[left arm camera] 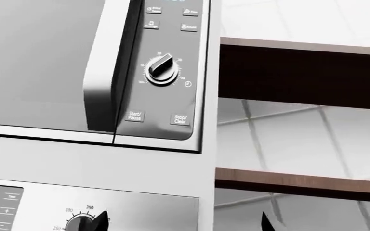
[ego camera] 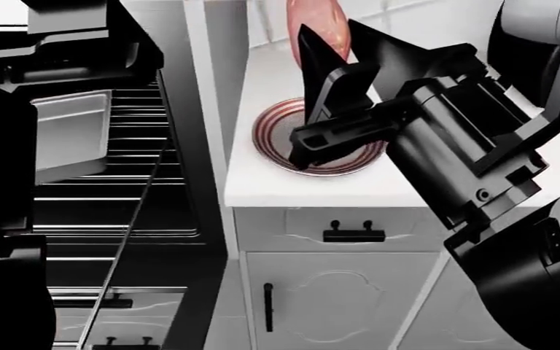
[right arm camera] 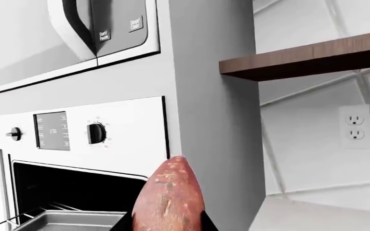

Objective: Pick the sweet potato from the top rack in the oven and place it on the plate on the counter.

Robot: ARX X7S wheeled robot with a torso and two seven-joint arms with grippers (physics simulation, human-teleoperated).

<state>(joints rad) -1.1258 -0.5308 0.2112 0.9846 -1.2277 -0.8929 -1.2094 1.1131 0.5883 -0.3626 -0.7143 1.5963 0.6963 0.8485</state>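
My right gripper (ego camera: pixel 331 33) is shut on the sweet potato (ego camera: pixel 317 22), a reddish-pink tuber held upright above the counter (ego camera: pixel 260 186), not yet over the plate. The plate (ego camera: pixel 268 142) has a striped red-and-white rim and is partly hidden by the gripper. In the right wrist view the sweet potato (right arm camera: pixel 169 197) stands between the fingers of the right gripper (right arm camera: pixel 167 227). The oven (ego camera: pixel 134 189) is open at the left, with wire racks. My left gripper (left arm camera: pixel 183 224) is open and empty, facing the microwave's control panel (left arm camera: pixel 75 211).
A grey baking tray (ego camera: pixel 66 135) sits on an upper oven rack; it also shows in the right wrist view (right arm camera: pixel 69 221). A microwave (left arm camera: pixel 75 62) is above the oven. Wooden wall shelves (left arm camera: pixel 300 72) hang over the counter. White cabinets with black handles (ego camera: pixel 353 235) stand below.
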